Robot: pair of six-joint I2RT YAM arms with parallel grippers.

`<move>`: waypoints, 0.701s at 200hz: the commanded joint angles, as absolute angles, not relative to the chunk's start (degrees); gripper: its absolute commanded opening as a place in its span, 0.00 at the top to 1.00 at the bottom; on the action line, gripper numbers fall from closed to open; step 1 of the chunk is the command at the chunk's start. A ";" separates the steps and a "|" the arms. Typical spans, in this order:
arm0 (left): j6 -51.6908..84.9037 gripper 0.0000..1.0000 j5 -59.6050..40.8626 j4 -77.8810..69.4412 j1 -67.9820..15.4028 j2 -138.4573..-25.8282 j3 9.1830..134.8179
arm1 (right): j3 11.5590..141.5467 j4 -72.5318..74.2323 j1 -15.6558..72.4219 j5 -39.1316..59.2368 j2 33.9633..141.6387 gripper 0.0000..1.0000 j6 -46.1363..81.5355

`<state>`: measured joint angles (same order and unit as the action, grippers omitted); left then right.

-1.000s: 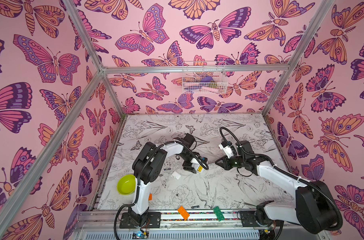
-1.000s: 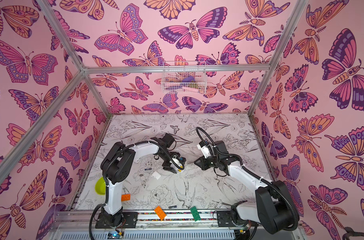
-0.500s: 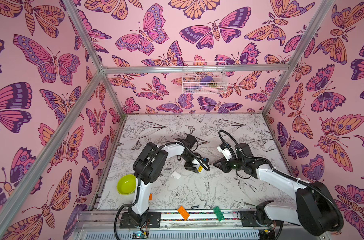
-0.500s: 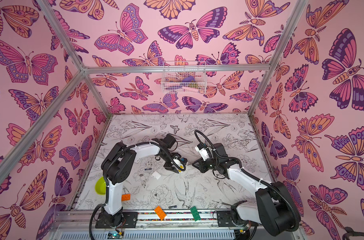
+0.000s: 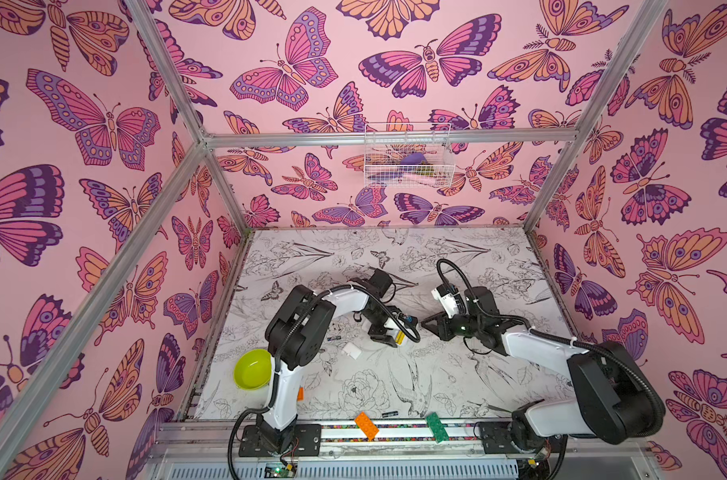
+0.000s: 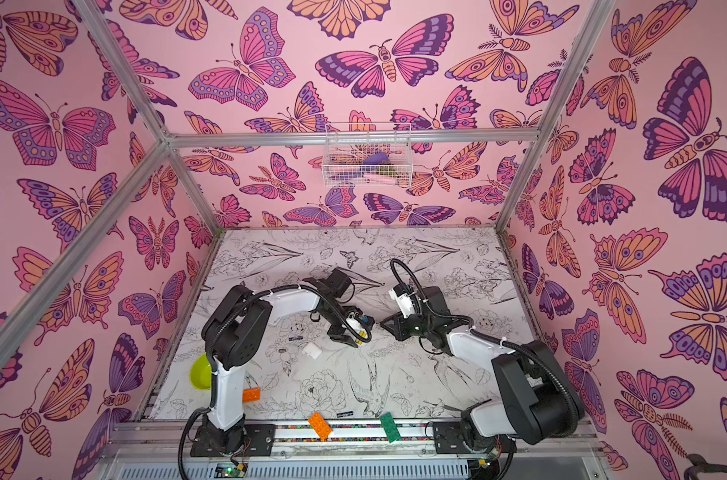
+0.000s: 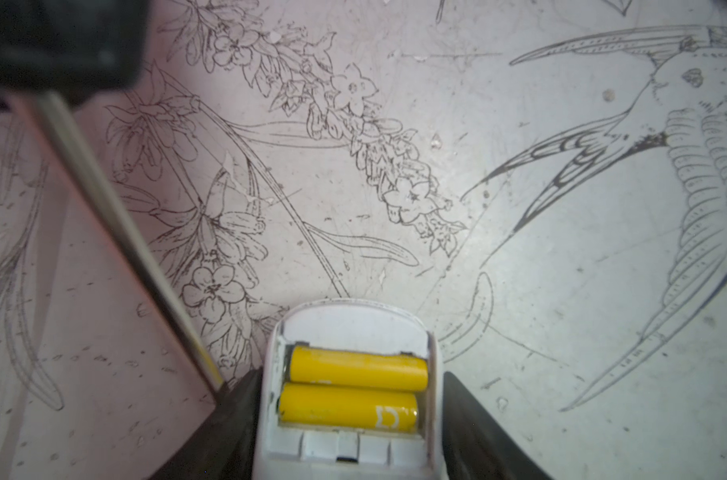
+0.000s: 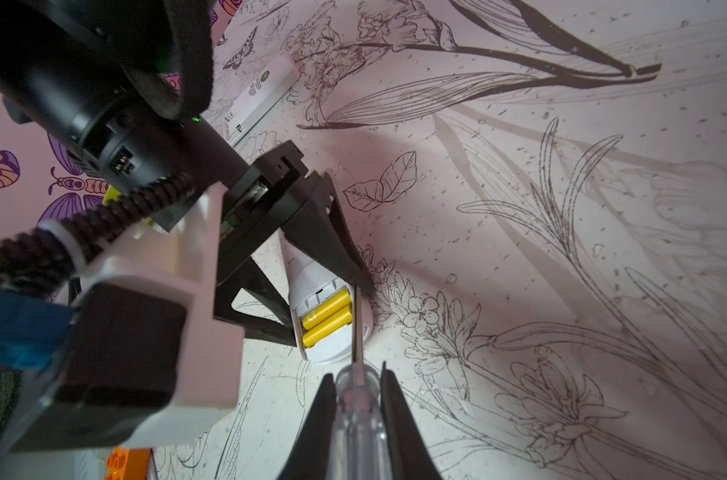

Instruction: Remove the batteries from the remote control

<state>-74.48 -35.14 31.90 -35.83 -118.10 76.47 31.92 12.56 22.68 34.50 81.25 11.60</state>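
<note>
- left gripper: black, angular plastic jaws pressed against both long sides of the white remote, pinching it.
- white remote: smooth glossy plastic with a rounded end. The back is uncovered and the compartment is open to the left wrist camera. It sits mid-table between the two arms in both top views.
- yellow batteries: two slim smooth cylinders inside the remote's compartment, lying side by side across its width and touching. The one further from the rounded end has a small white printed mark.
- right gripper: tapered black jaws closed tight on the clear round handle of the tool.
- tool: the thin shiny metal shaft points at the remote. Its tip is just beside the remote's side wall and one left finger; can't tell if it touches.
- black batteries: slim dark cylinders lying loose on the table. One is near the left arm and the other is at the front edge between the bricks.
- cover: small flat white rectangle on the table, near the left gripper and not touching it.
- table: matte white sheet with black line drawings of flowers and birds, scuffed and speckled.
- second remote: long flat white bar with printed text, lying beyond the left gripper.
- bowl: round, smooth, lime green, at the table's left edge.
- orange brick and green brick: studded plastic, on the front rail.
</note>
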 commanded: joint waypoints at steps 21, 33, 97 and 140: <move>-75.59 0.39 -31.17 32.49 -36.42 -119.27 73.89 | 31.11 16.92 24.19 34.28 82.62 1.00 11.63; -74.81 0.38 -31.49 32.52 -36.64 -119.06 74.12 | 30.58 17.75 24.23 33.94 82.41 1.00 12.29; -74.07 0.44 -30.96 32.43 -36.96 -120.03 75.06 | 28.62 17.62 24.46 34.89 78.93 1.00 11.47; -73.97 0.47 -30.67 32.43 -37.07 -119.85 74.81 | 27.98 16.70 24.45 33.58 75.59 1.00 12.92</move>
<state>-73.38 -34.52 31.51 -36.27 -117.84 76.20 28.64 16.25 24.05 33.54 78.06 12.25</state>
